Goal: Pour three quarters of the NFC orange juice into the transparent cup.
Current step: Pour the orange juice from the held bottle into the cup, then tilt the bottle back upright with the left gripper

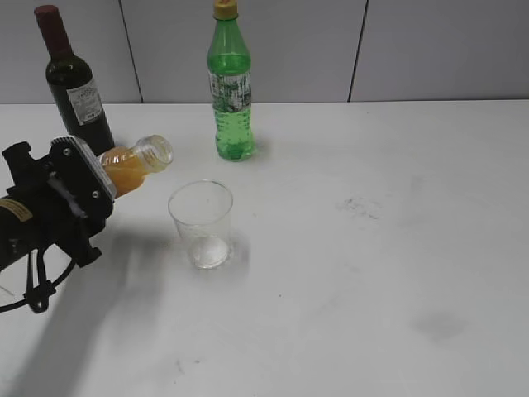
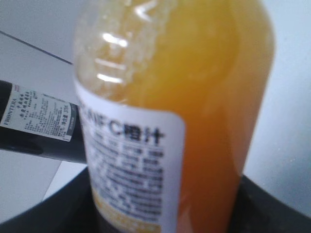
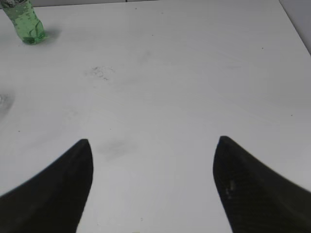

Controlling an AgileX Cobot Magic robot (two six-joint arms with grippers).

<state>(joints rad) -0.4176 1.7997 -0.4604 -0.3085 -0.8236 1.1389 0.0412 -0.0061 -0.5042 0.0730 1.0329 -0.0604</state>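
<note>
NFC orange juice (image 1: 132,165) gripped in my left fingers (image 1: 97,184), tilted, mouth short of transparent cup (image 1: 201,223): I advance over rim, tip slowly. Right fingers (image 3: 153,187) open, empty.

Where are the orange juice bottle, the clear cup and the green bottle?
orange juice bottle (image 1: 132,165): exterior view, on its juice-filled shoulder, beside the left pincer.
clear cup (image 1: 201,222): exterior view, on the middle of its front wall.
green bottle (image 1: 231,91): exterior view, on its label.
</note>
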